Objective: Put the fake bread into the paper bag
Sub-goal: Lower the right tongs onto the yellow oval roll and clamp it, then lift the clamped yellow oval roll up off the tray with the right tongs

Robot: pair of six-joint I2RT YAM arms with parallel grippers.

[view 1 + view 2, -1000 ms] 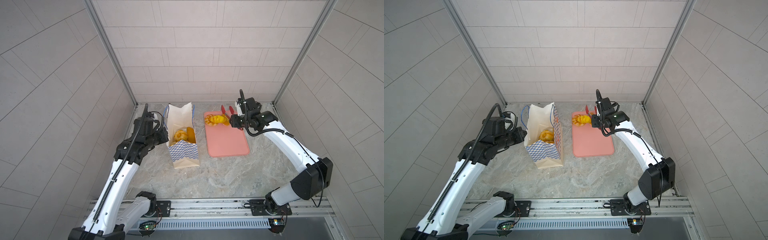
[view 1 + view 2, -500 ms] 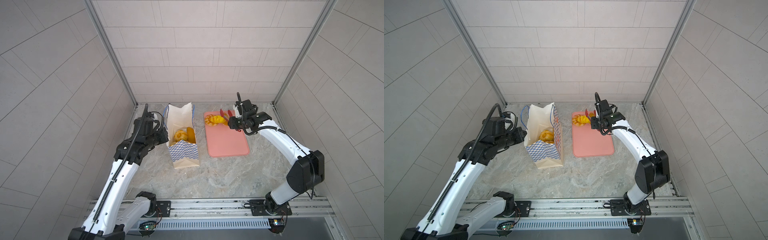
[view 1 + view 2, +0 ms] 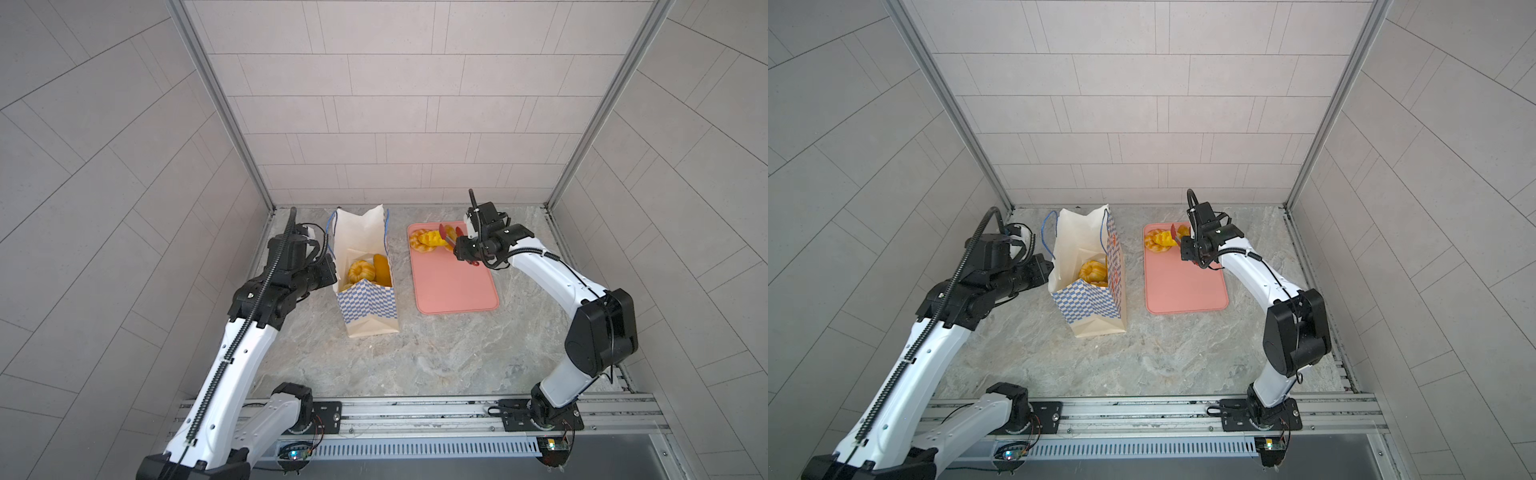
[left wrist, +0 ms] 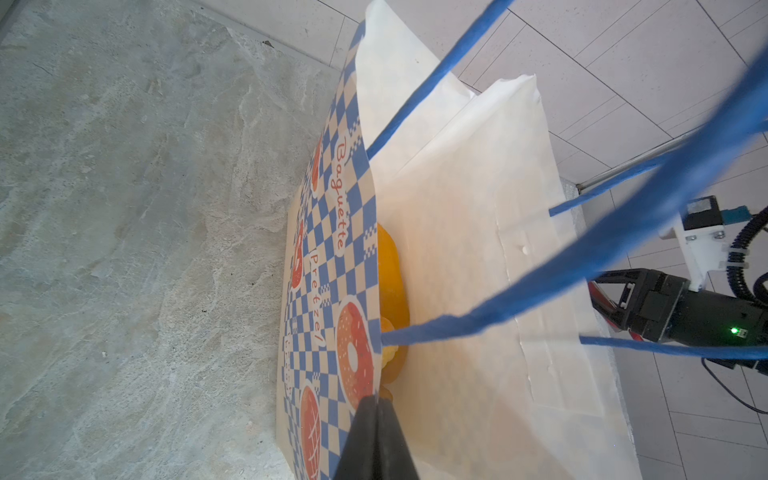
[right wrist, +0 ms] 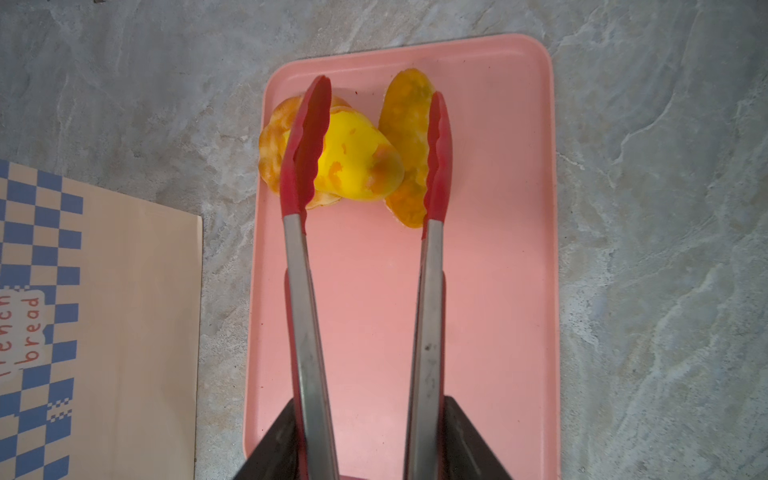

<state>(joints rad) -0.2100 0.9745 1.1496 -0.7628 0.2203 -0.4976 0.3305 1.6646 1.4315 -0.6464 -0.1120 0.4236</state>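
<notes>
The paper bag (image 3: pixel 365 303) (image 3: pixel 1088 299) stands open on the stone table, blue-white checked with blue cord handles. Fake bread (image 3: pixel 361 270) (image 3: pixel 1092 270) lies inside it, including a ring-shaped piece. My left gripper (image 3: pixel 332 270) (image 4: pixel 376 411) is shut on the bag's near wall (image 4: pixel 457 249). Three more bread pieces (image 3: pixel 426 240) (image 5: pixel 357 166) lie at the far end of the pink tray (image 3: pixel 453 286) (image 5: pixel 498 291). My right gripper (image 3: pixel 465 249) (image 5: pixel 370 415) is shut on red-tipped tongs (image 5: pixel 303 291). The tongs' arms are spread, their tips either side of the yellow middle bun.
The tray lies right of the bag, with a strip of bare table between them. The grey tiled walls stand close behind the bag and the tray. Both arm bases sit on the rail at the front edge.
My right arm has carried the tongs a little to the left, over the bread, and its elbow has swung in. The left arm and the bag have not moved.
</notes>
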